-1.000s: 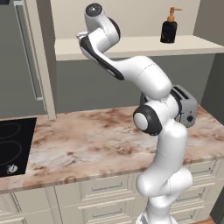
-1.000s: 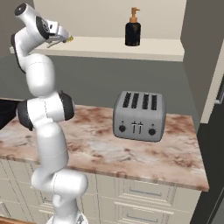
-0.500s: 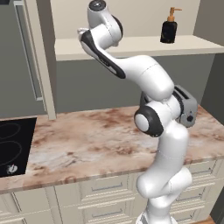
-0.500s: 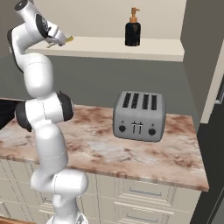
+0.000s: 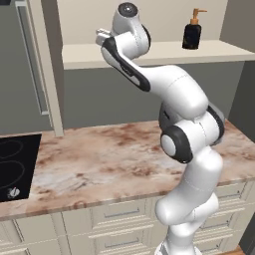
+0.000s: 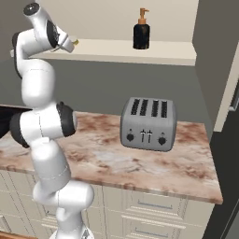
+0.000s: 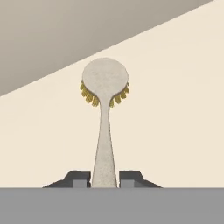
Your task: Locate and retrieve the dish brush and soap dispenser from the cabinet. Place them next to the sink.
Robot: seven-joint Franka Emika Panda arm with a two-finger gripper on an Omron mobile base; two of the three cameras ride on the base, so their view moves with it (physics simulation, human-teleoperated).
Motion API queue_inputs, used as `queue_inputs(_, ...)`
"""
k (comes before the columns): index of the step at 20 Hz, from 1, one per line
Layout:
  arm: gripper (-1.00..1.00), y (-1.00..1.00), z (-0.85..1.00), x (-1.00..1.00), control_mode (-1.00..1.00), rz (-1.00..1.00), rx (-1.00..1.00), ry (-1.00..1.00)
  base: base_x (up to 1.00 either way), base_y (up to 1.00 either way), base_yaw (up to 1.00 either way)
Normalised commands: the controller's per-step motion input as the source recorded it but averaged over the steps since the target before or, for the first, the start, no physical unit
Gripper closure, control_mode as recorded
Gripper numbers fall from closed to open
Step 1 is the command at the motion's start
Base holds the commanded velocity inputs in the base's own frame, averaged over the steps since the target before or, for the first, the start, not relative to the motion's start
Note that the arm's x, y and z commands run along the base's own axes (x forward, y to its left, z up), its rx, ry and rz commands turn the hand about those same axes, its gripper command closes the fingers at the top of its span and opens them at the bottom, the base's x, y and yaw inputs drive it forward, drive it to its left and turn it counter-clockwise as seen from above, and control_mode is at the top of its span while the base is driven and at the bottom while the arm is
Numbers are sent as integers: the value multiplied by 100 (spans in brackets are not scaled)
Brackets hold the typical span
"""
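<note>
Left base view: a marbled brown-and-cream counter [image 5: 114, 159] is seen above cream drawer fronts [image 5: 119, 214], with a black glass cooktop [image 5: 12, 167] set into it at the left edge. A grey wall is seen behind the counter, and above it the pale shelf of the cabinet [image 5: 159, 52] is carried across the picture; a tall cream upright with a slim metal bar handle [image 5: 32, 64] is placed at the left. The soap dispenser [image 5: 192, 31] is stood upright on the shelf, toward its right, well apart from the raised white arm [image 5: 164, 94], whose hand is held at the shelf's front edge. Right base view: a silver four-slot toaster [image 6: 148, 124] is set on the same counter, with two dark knobs on its front; no lettering can be read on it. The soap dispenser is stood on the shelf above and behind the toaster, and the arm's hand is reached to the shelf's left part, where a small yellowish tip is shown just beside it. Hand view: the dish brush [image 7: 105, 113] is laid on the pale shelf surface, head away from the hand, yellow bristles showing under its round head. The gripper [image 7: 105, 178] is closed on the brush's handle end, one dark fingertip [image 7: 78, 178] pressed against each side. No brand or writing is legible anywhere.
</note>
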Motion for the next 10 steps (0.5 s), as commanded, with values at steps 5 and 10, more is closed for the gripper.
queue_inputs(5,100,12,51,-11,-100,7,-18,1,0,0,0)
queue_inputs(10,100,14,29,-12,-100,2,-15,8,0,0,0)
